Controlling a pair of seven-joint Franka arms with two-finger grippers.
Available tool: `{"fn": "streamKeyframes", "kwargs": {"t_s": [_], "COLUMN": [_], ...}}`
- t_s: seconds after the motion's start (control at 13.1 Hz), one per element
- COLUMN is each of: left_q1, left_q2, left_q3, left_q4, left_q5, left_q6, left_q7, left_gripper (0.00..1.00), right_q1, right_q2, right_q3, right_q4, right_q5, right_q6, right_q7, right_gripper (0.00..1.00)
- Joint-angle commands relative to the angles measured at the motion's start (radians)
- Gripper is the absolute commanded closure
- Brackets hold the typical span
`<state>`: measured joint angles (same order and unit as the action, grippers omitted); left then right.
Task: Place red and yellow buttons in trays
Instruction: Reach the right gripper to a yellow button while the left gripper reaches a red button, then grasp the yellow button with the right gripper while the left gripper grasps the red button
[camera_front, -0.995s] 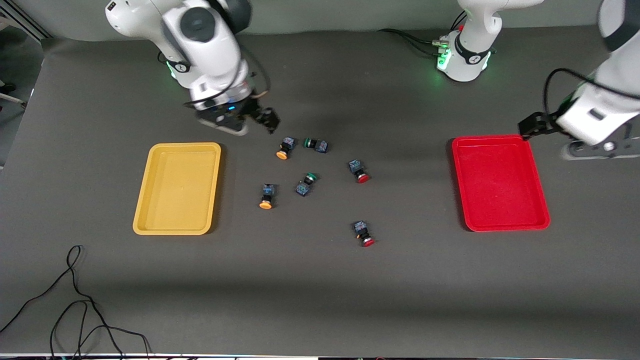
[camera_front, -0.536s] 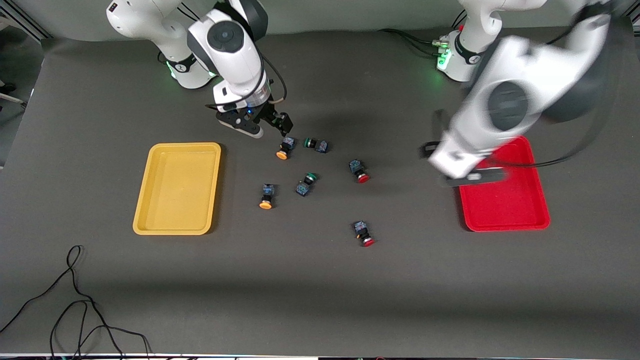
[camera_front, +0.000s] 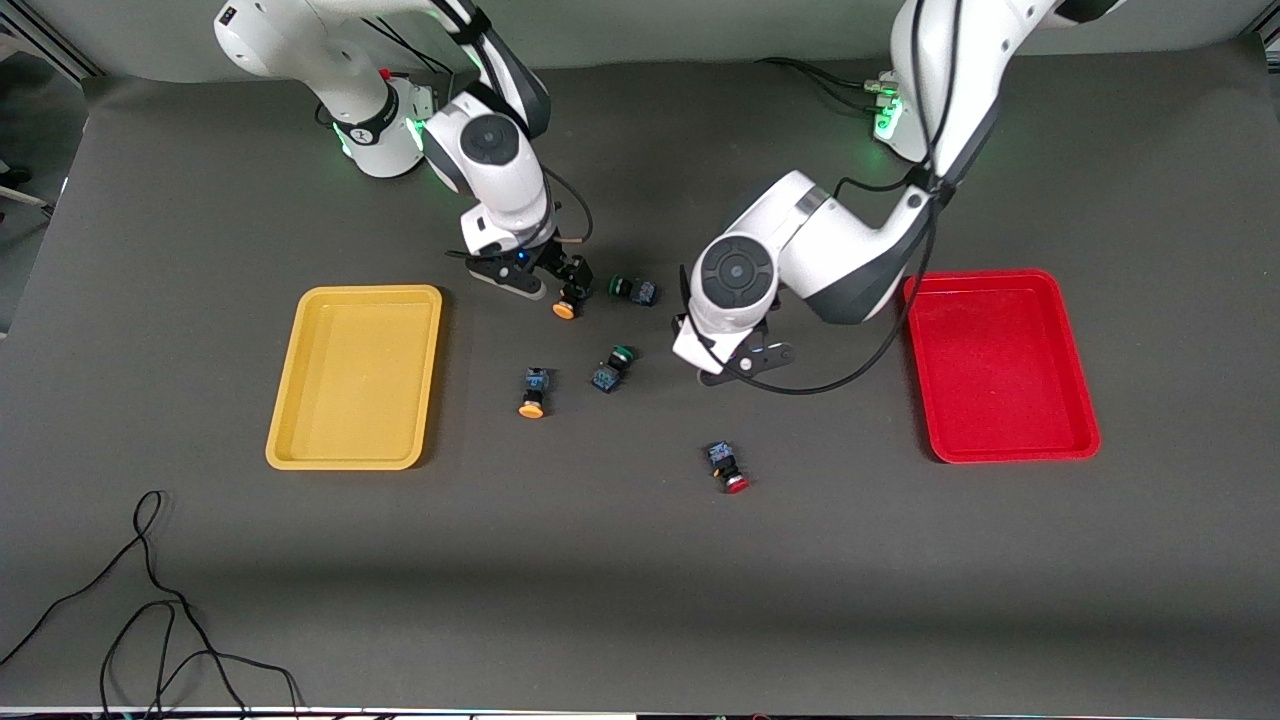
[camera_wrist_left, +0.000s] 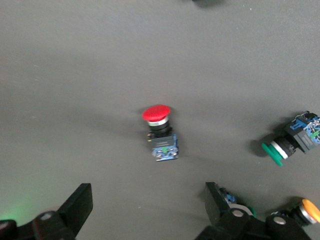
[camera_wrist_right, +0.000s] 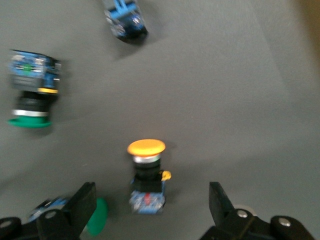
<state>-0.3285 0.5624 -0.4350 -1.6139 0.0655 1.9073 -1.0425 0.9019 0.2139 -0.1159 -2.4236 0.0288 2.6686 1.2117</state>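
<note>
- Half a second back the left arm was a blur over the red tray (camera_front: 1000, 365); now the left hand (camera_front: 722, 362) hangs well above the worktop (camera_front: 640, 580) between the trays, above the spot where one red button lay.
- That red button (camera_wrist_left: 160, 134) sits well below the left hand's wide-open fingers (camera_wrist_left: 75, 207), held by nothing; it lies on its side, long axis running away from the hand, red cap at the end away from the hand.
- The right hand (camera_front: 560, 285) has dropped towards the yellow button (camera_wrist_right: 146, 175) but is still above it, beside the yellow tray (camera_front: 355, 375).
- Its fingers (camera_wrist_right: 82, 205) are spread wide above the button, not touching; the button's body points toward the hand, its orange-yellow cap away from it.
- The second red button (camera_front: 727, 467) lies nearer the front camera than the left hand, cap toward the camera.
- The second yellow button (camera_front: 533, 391) lies nearer the camera than the right hand, cap likewise.
- Both trays are bare.
</note>
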Motion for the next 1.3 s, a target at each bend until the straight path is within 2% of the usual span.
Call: {"fn": "streamKeyframes", "kwargs": {"t_s": [0.0, 0.31, 0.61, 0.69, 0.77, 0.84, 0.99, 1.07, 1.22], "left_q1": [-0.015, -0.007, -0.006, -0.006, -0.006, -0.006, 0.002, 0.003, 0.006], "left_q2": [0.079, 0.148, 0.182, 0.183, 0.183, 0.183, 0.172, 0.171, 0.139], "left_q3": [0.005, 0.021, 0.039, 0.039, 0.041, 0.039, 0.039, 0.039, 0.039], "left_q4": [0.026, -0.003, -0.009, -0.015, -0.033, -0.053, -0.069, -0.067, -0.061], "left_q5": [0.014, 0.074, 0.079, 0.079, 0.079, 0.08, 0.08, 0.08, 0.077], "left_q6": [0.057, 0.163, 0.216, 0.22, 0.237, 0.26, 0.259, 0.251, 0.219], "left_q7": [-0.041, -0.041, -0.041, -0.041, -0.039, -0.039, -0.039, -0.041, -0.044], "left_gripper": [0.0, 0.0, 0.03, 0.05, 0.13, 0.29, 1.0, 1.0, 1.0], "right_q1": [0.008, 0.009, 0.011, 0.011, 0.026, 0.028, 0.028, 0.026, 0.025], "right_q2": [0.065, 0.122, 0.157, 0.157, 0.157, 0.157, 0.148, 0.139, 0.092], "right_q3": [-0.002, -0.002, -0.001, -0.001, -0.001, -0.001, -0.001, -0.002, -0.008], "right_q4": [0.008, 0.014, 0.017, 0.02, 0.02, 0.02, 0.021, 0.021, 0.024], "right_q5": [0.002, 0.003, 0.002, 0.002, 0.003, 0.003, 0.003, 0.002, 0.002], "right_q6": [0.069, 0.12, 0.152, 0.151, 0.151, 0.149, 0.142, 0.139, 0.072], "right_q7": [0.02, 0.019, 0.015, 0.011, 0.006, 0.005, -0.001, -0.012, -0.024], "right_gripper": [0.0, 0.0, 0.01, 0.16, 0.35, 0.51, 0.76, 0.81, 0.82]}}
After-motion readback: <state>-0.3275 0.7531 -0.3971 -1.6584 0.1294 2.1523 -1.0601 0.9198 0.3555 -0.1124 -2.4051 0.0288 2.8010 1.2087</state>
